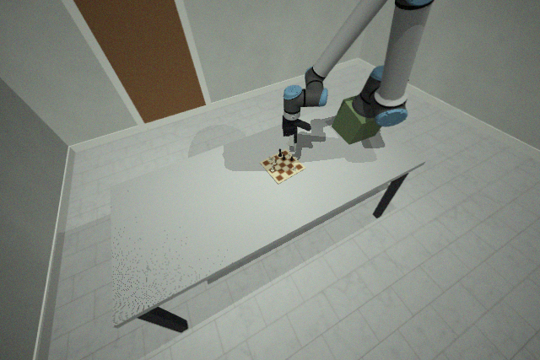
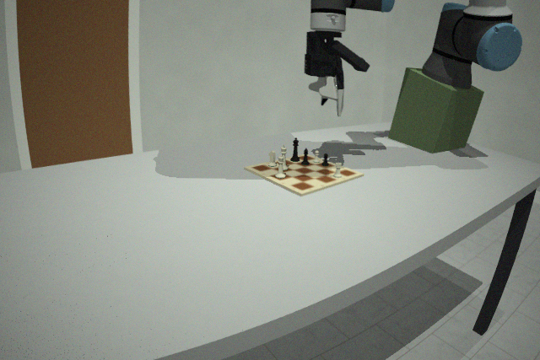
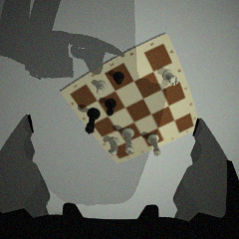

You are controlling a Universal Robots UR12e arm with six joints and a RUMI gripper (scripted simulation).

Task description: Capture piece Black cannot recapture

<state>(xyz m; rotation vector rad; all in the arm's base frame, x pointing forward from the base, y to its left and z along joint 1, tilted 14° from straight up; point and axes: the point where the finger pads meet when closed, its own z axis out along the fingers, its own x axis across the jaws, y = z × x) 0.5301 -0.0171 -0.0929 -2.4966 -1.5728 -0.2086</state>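
8 pcs [image 1: 272,169] [image 2: 280,169] [image 3: 154,144] upright on bd [image 1: 278,180] [image 2: 300,193] [image 3: 165,36]

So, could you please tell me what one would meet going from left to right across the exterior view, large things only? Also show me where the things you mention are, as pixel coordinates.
Brown door panel [image 1: 126,34] [image 2: 76,60], chessboard [image 1: 278,178] [image 2: 285,181] [image 3: 175,45], green block under the arm's base [image 1: 351,127] [image 2: 420,112], dark table leg at the right [image 1: 390,196] [image 2: 504,269].
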